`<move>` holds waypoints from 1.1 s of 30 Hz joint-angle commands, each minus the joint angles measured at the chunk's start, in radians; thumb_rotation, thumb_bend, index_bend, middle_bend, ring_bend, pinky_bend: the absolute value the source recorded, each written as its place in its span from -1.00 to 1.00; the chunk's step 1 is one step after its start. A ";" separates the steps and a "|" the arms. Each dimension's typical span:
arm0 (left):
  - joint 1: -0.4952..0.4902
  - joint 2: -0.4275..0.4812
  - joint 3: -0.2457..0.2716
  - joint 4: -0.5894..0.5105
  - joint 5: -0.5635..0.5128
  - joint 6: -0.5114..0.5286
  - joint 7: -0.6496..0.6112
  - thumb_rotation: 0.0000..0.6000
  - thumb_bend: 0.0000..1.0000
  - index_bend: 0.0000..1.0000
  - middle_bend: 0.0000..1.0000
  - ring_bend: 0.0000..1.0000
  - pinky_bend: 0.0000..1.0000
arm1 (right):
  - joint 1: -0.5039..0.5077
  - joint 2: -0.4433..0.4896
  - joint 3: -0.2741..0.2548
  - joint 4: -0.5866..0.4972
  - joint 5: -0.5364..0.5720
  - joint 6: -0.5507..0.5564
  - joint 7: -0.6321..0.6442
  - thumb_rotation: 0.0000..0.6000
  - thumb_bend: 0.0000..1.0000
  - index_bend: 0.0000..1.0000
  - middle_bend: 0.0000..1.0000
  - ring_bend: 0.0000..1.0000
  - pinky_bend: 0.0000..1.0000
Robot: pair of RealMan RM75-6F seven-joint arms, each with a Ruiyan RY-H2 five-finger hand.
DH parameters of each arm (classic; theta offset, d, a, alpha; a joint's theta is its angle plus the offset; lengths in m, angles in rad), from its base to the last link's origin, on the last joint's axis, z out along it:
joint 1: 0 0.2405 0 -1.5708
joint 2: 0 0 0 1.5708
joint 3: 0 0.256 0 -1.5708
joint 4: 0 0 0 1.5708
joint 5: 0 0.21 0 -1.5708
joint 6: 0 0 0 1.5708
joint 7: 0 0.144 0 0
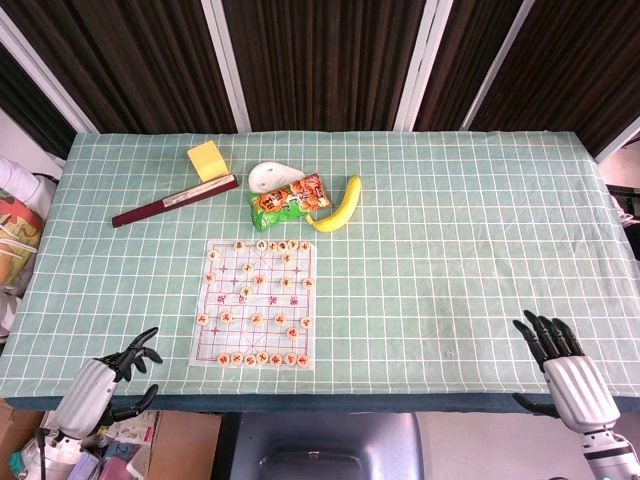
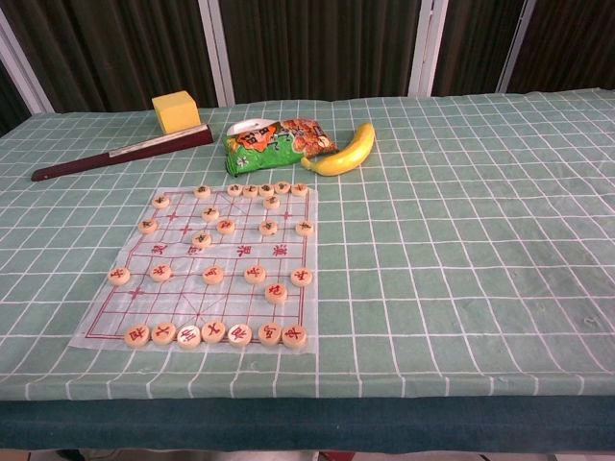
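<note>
Left hand: the left hand (image 1: 100,385) hovers at the near left table edge, fingers spread, holding nothing.
Right hand: the right hand (image 1: 566,368) waits at the near right edge, fingers apart and empty.
Chess board: the chess board (image 1: 259,303), dotted with round pieces, lies just right of the left hand.

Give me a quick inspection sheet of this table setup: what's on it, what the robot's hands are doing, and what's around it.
Surface: table under a green checked cloth.
Job's things: chess board with round pieces, nearest the left hand.
Clutter: banana, snack bag, white dish, yellow block, folded fan.
Hands: left hand at the near edge, fingers apart, holding nothing; right hand likewise.
Cables: a black cable at the left wrist.
Surroundings: dark curtains behind; boxes on the floor at the left.
</note>
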 commanded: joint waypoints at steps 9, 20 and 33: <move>-0.199 -0.364 -0.273 -0.070 -0.434 -0.341 0.595 1.00 -0.25 -0.56 1.00 1.00 1.00 | 0.024 -0.003 0.006 0.003 0.034 -0.055 0.000 1.00 -0.56 -1.00 -1.00 -1.00 -1.00; -0.314 -0.546 -0.350 0.070 -0.662 -0.389 0.791 1.00 -0.25 -0.39 1.00 1.00 1.00 | 0.026 0.003 0.007 0.003 0.040 -0.055 0.015 1.00 -0.56 -1.00 -1.00 -1.00 -1.00; -0.352 -0.611 -0.332 0.229 -0.756 -0.385 0.862 1.00 -0.23 -0.30 1.00 1.00 1.00 | 0.022 0.016 0.003 0.010 0.030 -0.039 0.047 1.00 -0.56 -1.00 -1.00 -1.00 -1.00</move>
